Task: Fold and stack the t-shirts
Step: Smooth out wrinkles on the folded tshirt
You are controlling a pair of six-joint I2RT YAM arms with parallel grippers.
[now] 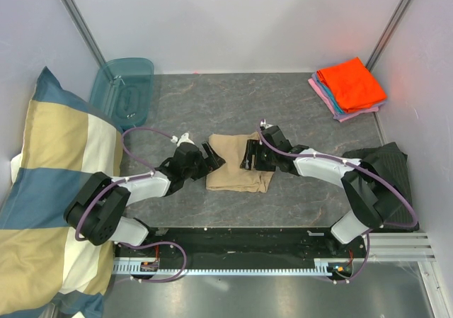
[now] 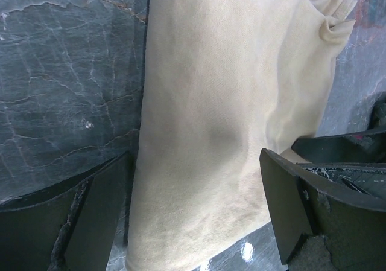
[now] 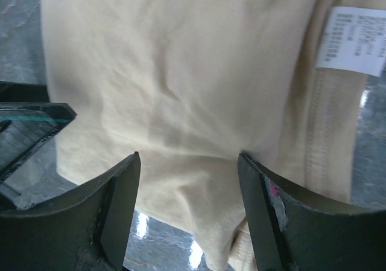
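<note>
A tan t-shirt (image 1: 237,166) lies folded into a rough square in the middle of the table. My left gripper (image 1: 213,155) is at its left edge and stands open. In the left wrist view the tan t-shirt (image 2: 229,102) runs between the wide-apart fingers (image 2: 90,213) of that gripper (image 2: 196,207). My right gripper (image 1: 248,155) is over the shirt's right part and is open too. Its fingers (image 3: 265,213) rest low against the tan cloth (image 3: 181,90), and the gripper (image 3: 190,195) has a fold of it bulging between them. A white label (image 3: 353,41) shows near the collar. Folded t-shirts (image 1: 350,84), orange on top, are stacked at the back right.
A dark grey cloth (image 1: 388,163) lies bunched by the right arm. A big blue-and-cream checked pillow (image 1: 49,190) fills the left side. A teal plastic bin (image 1: 124,88) stands at the back left. White walls close in the table.
</note>
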